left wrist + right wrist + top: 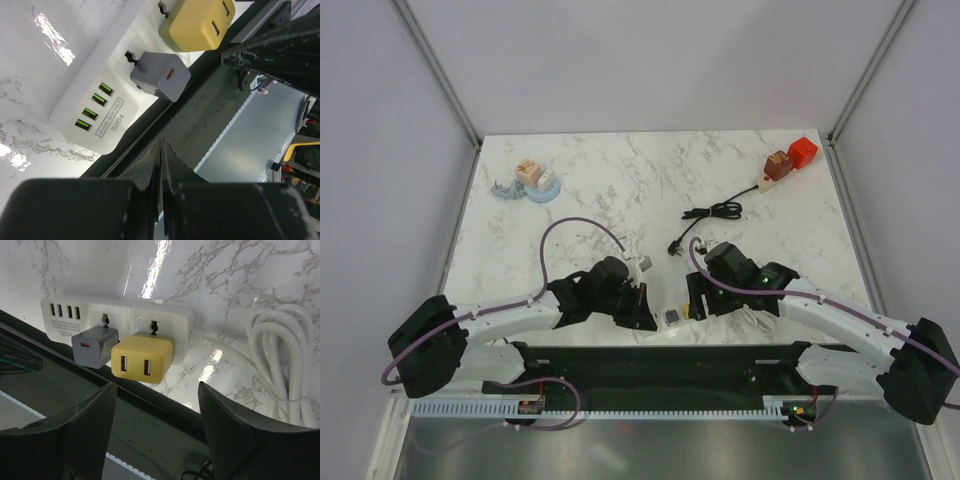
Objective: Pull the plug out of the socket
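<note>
A white power strip lies at the table's near edge, with a grey charger plug and a yellow two-port charger plug seated in its sockets. My right gripper is open, its jaws wide apart, just in front of the yellow plug and not touching it. In the left wrist view, the strip, grey plug and yellow plug lie ahead of my left gripper, which is shut and empty. In the top view, the grey plug sits between the left gripper and right gripper.
The strip's coiled white cable lies right of it. A black frame rail runs along the near edge. A black cord lies mid-table. A second strip with brown and red plugs sits far right. Adaptors sit far left.
</note>
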Controlling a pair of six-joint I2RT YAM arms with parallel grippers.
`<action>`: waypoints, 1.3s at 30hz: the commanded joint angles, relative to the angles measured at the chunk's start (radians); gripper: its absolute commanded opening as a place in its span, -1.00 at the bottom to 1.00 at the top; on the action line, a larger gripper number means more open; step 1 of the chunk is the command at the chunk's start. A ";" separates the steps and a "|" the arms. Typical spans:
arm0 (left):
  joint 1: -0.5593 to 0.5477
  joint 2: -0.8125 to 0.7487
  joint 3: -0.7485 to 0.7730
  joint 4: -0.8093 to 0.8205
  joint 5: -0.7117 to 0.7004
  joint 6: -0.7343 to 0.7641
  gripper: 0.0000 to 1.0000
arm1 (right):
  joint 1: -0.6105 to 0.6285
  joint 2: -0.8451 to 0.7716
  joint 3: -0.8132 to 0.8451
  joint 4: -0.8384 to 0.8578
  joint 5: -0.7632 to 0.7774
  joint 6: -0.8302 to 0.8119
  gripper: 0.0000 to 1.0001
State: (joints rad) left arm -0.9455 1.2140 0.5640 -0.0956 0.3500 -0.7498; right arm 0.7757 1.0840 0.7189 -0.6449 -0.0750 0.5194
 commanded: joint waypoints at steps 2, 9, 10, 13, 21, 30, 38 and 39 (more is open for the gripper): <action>-0.019 0.044 0.022 0.076 -0.008 -0.068 -0.95 | 0.065 0.021 0.025 0.019 0.069 0.039 0.47; -0.021 0.108 0.020 0.124 -0.028 -0.082 -0.95 | 0.126 0.045 0.039 0.042 0.130 0.067 0.44; -0.019 0.119 0.020 0.129 -0.031 -0.085 -0.96 | 0.131 0.053 0.042 0.047 0.144 0.071 0.43; -0.021 0.136 0.016 0.151 -0.043 -0.094 -0.95 | 0.146 0.077 0.065 0.053 0.181 0.074 0.42; -0.021 0.165 -0.015 0.155 -0.068 -0.126 -0.96 | 0.203 0.157 0.102 0.059 0.256 0.105 0.26; -0.025 0.208 -0.039 0.139 -0.100 -0.163 -0.95 | 0.254 0.198 0.128 0.025 0.354 0.152 -0.06; -0.029 0.252 -0.042 0.111 -0.140 -0.183 -0.96 | 0.346 0.215 0.209 -0.062 0.520 0.198 -1.00; -0.029 0.254 -0.044 0.106 -0.143 -0.183 -0.95 | 0.353 0.200 0.211 -0.062 0.527 0.208 -1.00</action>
State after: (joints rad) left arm -0.9756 1.4433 0.5350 0.0620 0.2852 -0.9142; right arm 1.1069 1.3121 0.8715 -0.6895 0.3565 0.6930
